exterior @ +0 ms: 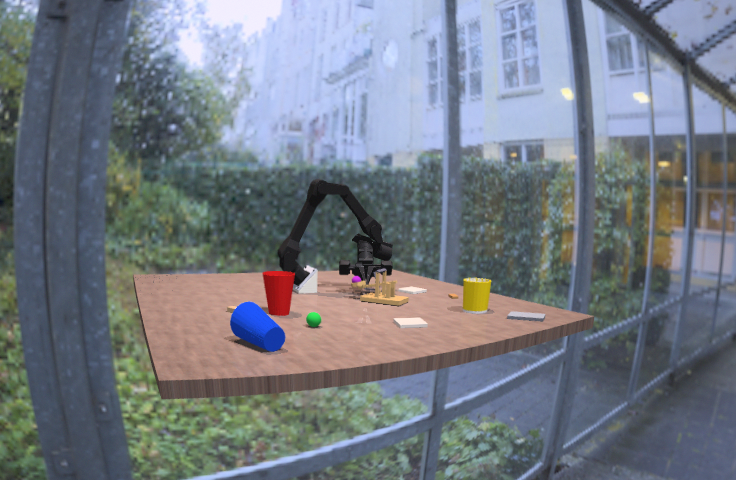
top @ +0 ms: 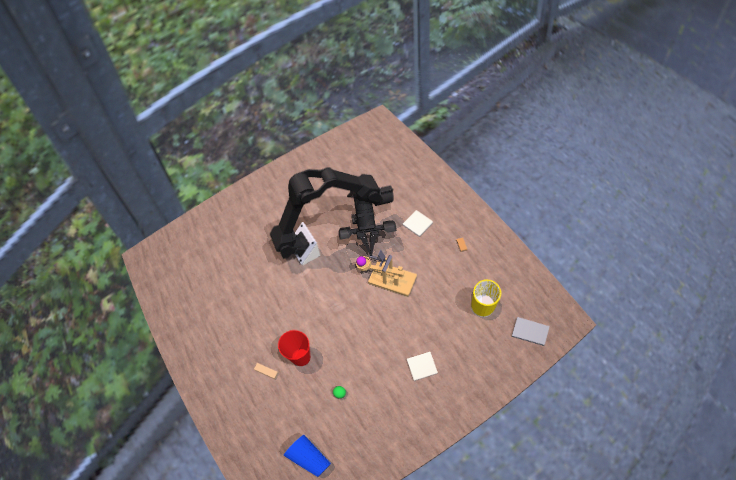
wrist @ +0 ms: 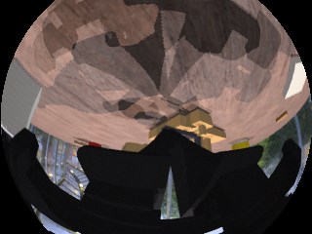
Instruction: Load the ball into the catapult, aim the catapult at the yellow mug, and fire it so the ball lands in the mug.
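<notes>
At right in the top view, the yellow mug (top: 484, 306) (exterior: 476, 295) (wrist: 240, 145) stands upright near a grey slab (top: 531, 331) (exterior: 526, 316); the pincer (top: 371, 252) (exterior: 369, 282) (wrist: 167, 133), closed and empty, is just beside the catapult (top: 392, 281) (exterior: 384, 299) (wrist: 187, 122).

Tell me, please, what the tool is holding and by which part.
Nothing: the tool is shut, and the purple ball sits in the catapult's cup.

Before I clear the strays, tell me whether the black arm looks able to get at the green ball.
Probably yes: the green ball sits uncovered, though the catapult stands between it and the claw.
</notes>
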`<action>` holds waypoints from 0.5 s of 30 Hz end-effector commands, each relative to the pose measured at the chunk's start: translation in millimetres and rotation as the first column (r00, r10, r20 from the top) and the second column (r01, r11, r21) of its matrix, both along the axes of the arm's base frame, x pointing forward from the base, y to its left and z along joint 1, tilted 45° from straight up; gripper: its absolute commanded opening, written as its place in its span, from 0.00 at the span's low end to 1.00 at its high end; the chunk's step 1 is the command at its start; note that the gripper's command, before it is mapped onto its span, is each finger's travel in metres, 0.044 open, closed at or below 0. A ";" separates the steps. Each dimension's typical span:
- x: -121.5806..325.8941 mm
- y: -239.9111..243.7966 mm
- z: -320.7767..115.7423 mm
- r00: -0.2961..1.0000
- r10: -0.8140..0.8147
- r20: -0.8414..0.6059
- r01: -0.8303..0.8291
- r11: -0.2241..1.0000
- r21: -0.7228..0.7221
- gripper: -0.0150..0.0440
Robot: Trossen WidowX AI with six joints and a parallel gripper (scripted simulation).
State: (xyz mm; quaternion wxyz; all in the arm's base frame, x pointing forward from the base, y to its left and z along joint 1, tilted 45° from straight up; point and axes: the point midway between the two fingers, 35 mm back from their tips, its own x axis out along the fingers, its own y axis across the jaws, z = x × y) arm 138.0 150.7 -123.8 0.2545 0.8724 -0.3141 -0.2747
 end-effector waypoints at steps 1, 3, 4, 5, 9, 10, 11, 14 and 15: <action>-0.3 -8.4 -3.5 1.000 0.004 -0.004 -0.004 1.000 -0.017 0.25; 0.6 -18.7 -12.9 1.000 0.004 -0.003 -0.004 1.000 -0.017 0.25; 0.7 -20.6 -14.6 1.000 0.004 -0.003 -0.004 1.000 -0.017 0.25; 0.7 -20.6 -14.6 1.000 0.004 -0.003 -0.004 1.000 -0.017 0.25; 0.7 -20.6 -14.6 1.000 0.004 -0.003 -0.004 1.000 -0.017 0.25; 0.5 -18.5 -14.3 1.000 0.004 -0.003 -0.004 1.000 -0.016 0.25; -0.3 -12.4 -13.4 1.000 0.004 -0.004 -0.004 1.000 -0.015 0.25; -6.5 23.0 -4.9 1.000 0.004 -0.004 -0.004 1.000 -0.006 0.25; -9.4 35.2 -0.7 1.000 0.004 -0.004 -0.004 1.000 -0.003 0.25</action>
